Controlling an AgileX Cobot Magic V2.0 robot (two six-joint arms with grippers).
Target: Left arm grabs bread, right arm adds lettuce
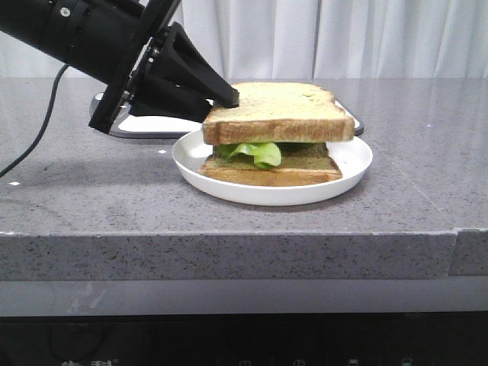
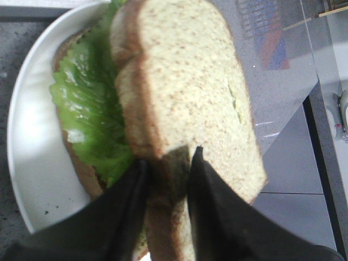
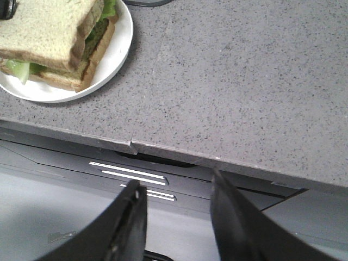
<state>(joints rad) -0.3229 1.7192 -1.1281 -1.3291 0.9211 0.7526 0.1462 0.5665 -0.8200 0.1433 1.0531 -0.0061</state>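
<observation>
A white plate (image 1: 351,164) is seen in the middle of the grey counter (image 1: 91,206), and a small sandwich is built on it. A bottom slice (image 1: 271,174) is laid flat on the plate, and the lettuce (image 1: 259,152) is spread on top of it, with a ruffled green edge poking out toward 6 o'clock in the front view. The bread (image 1: 278,110) is set on the lettuce by the left arm (image 1: 99,38), which is reached in from 10 o'clock. The jaws of the left gripper (image 2: 166,163) are being opened around the crust of the bread, one on each face of the slice, as is shown in the left wrist view. The bread is kept nearly flat and lined up over the pile, most likely so that it can serve as a lid. The bread is already touching the lettuce. The right gripper (image 3: 176,198) is held off past the front edge of the counter, well apart from the plate, and its jaws are released with nothing between them. It is judged that the lettuce step is done, and the right arm is kept out of the way of the bread.
</observation>
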